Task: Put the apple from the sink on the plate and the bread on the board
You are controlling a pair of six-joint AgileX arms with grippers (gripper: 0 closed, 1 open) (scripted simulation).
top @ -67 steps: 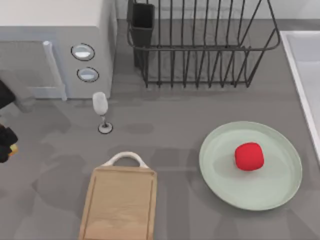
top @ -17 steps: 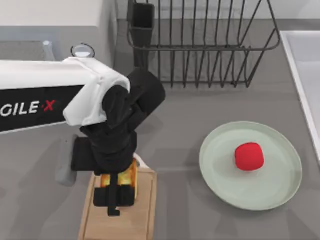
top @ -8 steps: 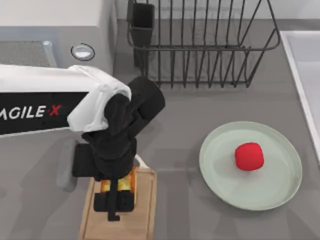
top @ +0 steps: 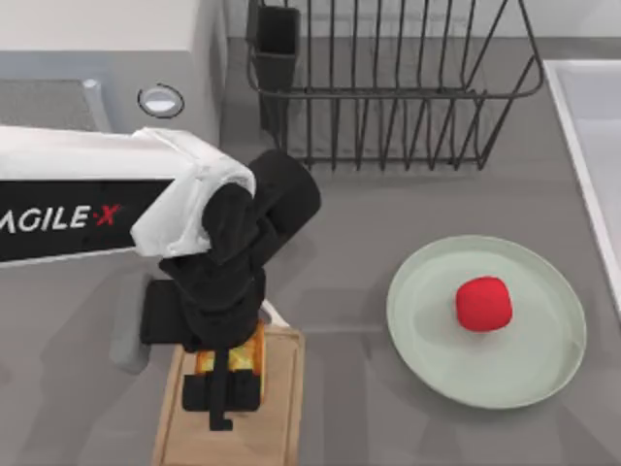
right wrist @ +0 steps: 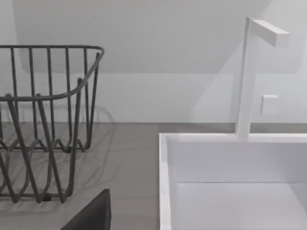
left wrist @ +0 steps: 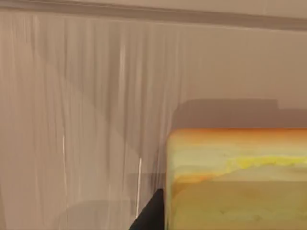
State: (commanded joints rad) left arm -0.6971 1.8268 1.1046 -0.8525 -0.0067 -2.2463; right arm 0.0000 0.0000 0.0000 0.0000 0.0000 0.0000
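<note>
The left gripper (top: 229,374) is pinching the bread (top: 231,355) over the board (top: 281,408); its arm is reading "AGILE X". The right wrist view is showing the sink (right wrist: 165,182) and faucet (right wrist: 249,72).

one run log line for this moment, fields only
left gripper: holding bread over board | apple: on plate

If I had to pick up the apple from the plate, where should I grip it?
Probably from straight above, fingers closing across the middle of the apple. It sits alone near the centre of the plate, rounded and blocky, so opposite sides are free and the shallow rim doesn't block a top approach.
</note>
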